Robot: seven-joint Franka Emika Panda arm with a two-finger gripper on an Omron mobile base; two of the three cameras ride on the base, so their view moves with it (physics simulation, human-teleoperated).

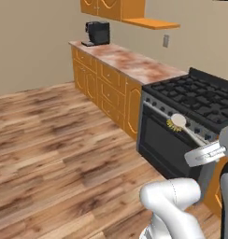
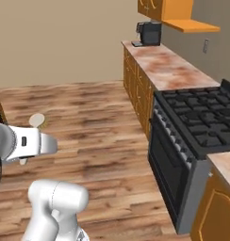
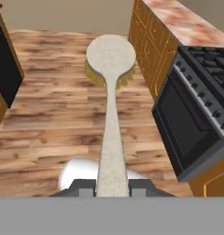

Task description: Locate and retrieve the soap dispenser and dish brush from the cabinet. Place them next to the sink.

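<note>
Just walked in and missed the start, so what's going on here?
The robot arm's gripper is shut on the handle of the dish brush, holding it in the air over the wooden floor, bristles pointing down. A black stove stands close by, next to a counter with a coffee machine and the orange open shelf above.

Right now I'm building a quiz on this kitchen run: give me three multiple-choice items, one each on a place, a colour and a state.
1. Where does the coffee machine stand?
A. on the floor
B. on the counter's far end
C. on the stove

2. What colour are the dish brush bristles?
A. yellowish
B. blue
C. black

3. How are the jaws of the gripper?
A. wide open, empty
B. shut on the dish brush handle
C. shut on a bottle

B: it sits under the cabinet.
A: a yellowish fringe rims the head.
B: the handle runs out from between the fingertips.
</note>
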